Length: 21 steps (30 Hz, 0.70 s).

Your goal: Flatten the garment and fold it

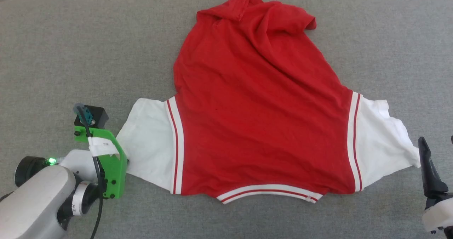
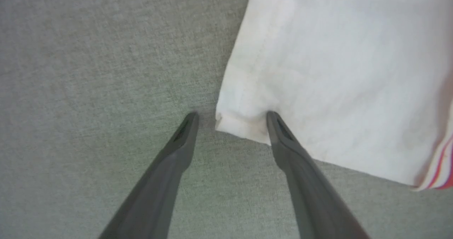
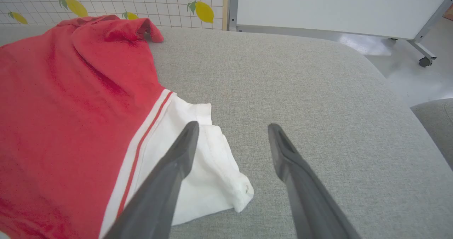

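While both arms' jaws gape, the garment (image 1: 254,108) lies on grey upholstery (image 1: 70,37), lemon-print wall (image 3: 106,0) beyond.

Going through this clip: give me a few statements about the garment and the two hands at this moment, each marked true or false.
1. The garment lies on a grey fabric surface. True.
2. The left hand is shut on the garment's white corner. False: its fingers stand apart, one on each side of that corner.
3. The garment's far end lies smooth and flat. False: it is bunched and creased.
4. The right hand is open, close to the white panel on the garment's right side. True.
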### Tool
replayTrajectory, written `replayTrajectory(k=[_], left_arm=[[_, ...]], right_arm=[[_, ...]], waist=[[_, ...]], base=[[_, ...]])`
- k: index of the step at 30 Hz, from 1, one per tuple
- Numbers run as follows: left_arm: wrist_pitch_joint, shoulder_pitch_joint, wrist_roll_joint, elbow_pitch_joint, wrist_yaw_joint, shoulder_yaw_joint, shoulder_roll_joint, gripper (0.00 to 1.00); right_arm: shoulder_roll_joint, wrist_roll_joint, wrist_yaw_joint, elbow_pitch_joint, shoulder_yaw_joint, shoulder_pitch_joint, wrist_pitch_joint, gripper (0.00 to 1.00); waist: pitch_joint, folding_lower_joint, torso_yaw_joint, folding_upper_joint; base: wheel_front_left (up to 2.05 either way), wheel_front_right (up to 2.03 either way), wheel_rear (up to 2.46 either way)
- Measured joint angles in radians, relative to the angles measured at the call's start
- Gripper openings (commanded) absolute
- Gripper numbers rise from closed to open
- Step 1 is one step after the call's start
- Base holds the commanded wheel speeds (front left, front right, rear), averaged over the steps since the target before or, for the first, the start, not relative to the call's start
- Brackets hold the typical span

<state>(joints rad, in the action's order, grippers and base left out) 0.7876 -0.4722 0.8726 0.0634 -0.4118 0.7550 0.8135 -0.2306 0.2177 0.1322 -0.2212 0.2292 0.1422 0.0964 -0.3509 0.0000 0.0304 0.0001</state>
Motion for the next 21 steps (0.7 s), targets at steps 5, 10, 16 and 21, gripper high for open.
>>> replayTrajectory(k=[5, 10, 16, 21], left_arm=[[0.012, -0.001, 0.034, -0.003, 0.013, -0.005, -0.001, 0.00], [-0.009, 0.005, 0.050, -0.009, 0.023, -0.008, -0.023, 0.00], [-0.080, 0.051, 0.049, 0.014, -0.005, -0.033, -0.022, 0.00], [-0.116, 0.079, 0.042, 0.087, -0.049, -0.061, -0.005, 0.00]], right_arm=[[-0.001, -0.005, 0.000, 0.000, -0.001, 0.000, 0.000, 1.00], [-0.009, -0.007, 0.000, 0.011, -0.002, -0.002, 0.010, 1.00], [-0.052, -0.001, 0.000, 0.041, -0.012, 0.000, 0.115, 1.00], [-0.096, 0.027, 0.000, 0.075, -0.019, 0.002, 0.267, 1.00]], waist=[[-0.019, 0.0000, 0.001, 0.0000], [-0.005, 0.0000, -0.005, 0.0000], [0.039, 0.0000, -0.018, 0.0000], [0.072, 0.0000, -0.040, 0.0000]], base=[[0.00, 0.00, 0.00], [0.00, 0.00, 0.00], [0.00, 0.00, 0.00], [0.00, 0.00, 0.00]])
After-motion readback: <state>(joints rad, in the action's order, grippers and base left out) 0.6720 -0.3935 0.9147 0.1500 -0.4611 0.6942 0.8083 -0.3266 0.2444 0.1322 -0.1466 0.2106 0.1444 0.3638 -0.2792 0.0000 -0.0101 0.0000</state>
